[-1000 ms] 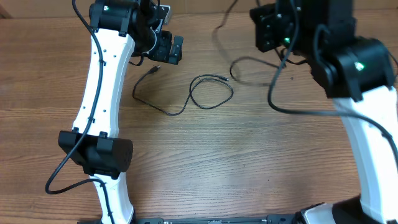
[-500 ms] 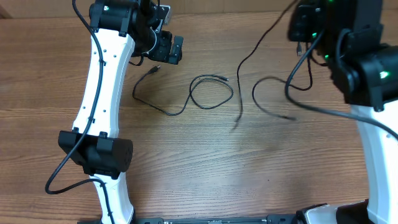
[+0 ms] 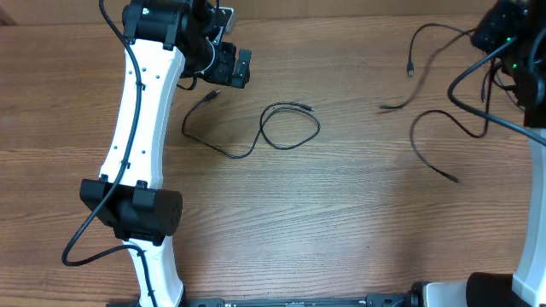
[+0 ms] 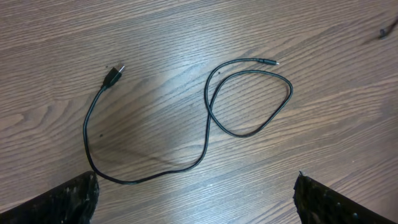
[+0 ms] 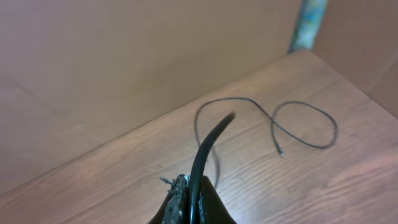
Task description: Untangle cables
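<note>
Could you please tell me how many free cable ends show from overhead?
6: two on the looped cable, one by the left gripper, one mid-table; two on the cable hanging from the right gripper; two on a cable lying on the table at the right. More may hide behind that arm.

The desk (image 3: 341, 222) is brown wood-grain board, its grain running from nine o'clock to three o'clock in the overhead view. In the right wrist view a plain tan wall (image 5: 124, 62) rises behind the desk's far edge, and at one o'clock a mottled blue-green upright strip (image 5: 309, 22) stands at the wall's end.
</note>
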{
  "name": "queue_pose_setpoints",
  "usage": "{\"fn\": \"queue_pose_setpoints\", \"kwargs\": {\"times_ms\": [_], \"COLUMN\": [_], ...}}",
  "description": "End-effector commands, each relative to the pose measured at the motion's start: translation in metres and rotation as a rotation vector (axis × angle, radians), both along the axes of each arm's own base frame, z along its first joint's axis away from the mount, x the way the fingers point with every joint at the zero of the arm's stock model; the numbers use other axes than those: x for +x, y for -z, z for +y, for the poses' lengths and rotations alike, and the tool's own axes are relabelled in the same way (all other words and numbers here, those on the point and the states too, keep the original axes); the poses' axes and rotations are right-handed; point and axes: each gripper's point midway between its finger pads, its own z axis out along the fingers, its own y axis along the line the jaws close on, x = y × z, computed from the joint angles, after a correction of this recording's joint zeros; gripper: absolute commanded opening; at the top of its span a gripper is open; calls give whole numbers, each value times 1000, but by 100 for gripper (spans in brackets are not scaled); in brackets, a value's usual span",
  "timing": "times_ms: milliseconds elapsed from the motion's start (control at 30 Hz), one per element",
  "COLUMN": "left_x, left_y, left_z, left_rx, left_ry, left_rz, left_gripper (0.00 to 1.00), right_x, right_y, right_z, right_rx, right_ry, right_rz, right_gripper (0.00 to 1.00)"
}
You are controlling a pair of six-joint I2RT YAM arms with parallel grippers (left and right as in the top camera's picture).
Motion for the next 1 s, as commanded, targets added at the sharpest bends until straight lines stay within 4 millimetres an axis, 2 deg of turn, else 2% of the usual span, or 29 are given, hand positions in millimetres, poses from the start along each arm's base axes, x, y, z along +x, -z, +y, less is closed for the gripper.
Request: {"fn": "queue_pose_setpoints", "kwargs": {"times_ms": [0, 200, 700, 800, 967], "left_x": [-1, -1, -1, -1, -1], "left_y": [-14, -14, -14, -14, -14], "left_z": [-3, -3, -3, -3, -3], "left_rx": [-13, -13, -13, -13, -13], "left_ry": [21, 21, 21, 21, 21], "left_rz": [-40, -40, -40, -40, -40], "left_gripper": [100, 100, 100, 100, 100], "right_x": [5, 18, 42, 45, 38], "right_y": [9, 37, 75, 84, 93], "right_z": [-17, -20, -23, -31, -61], "right_rx": [3, 9, 50, 71, 142], "right_ry": [52, 55, 90, 123, 247], "right_rz": [24, 105, 179, 191, 189], "right_gripper": [4, 4, 4, 4, 4]}}
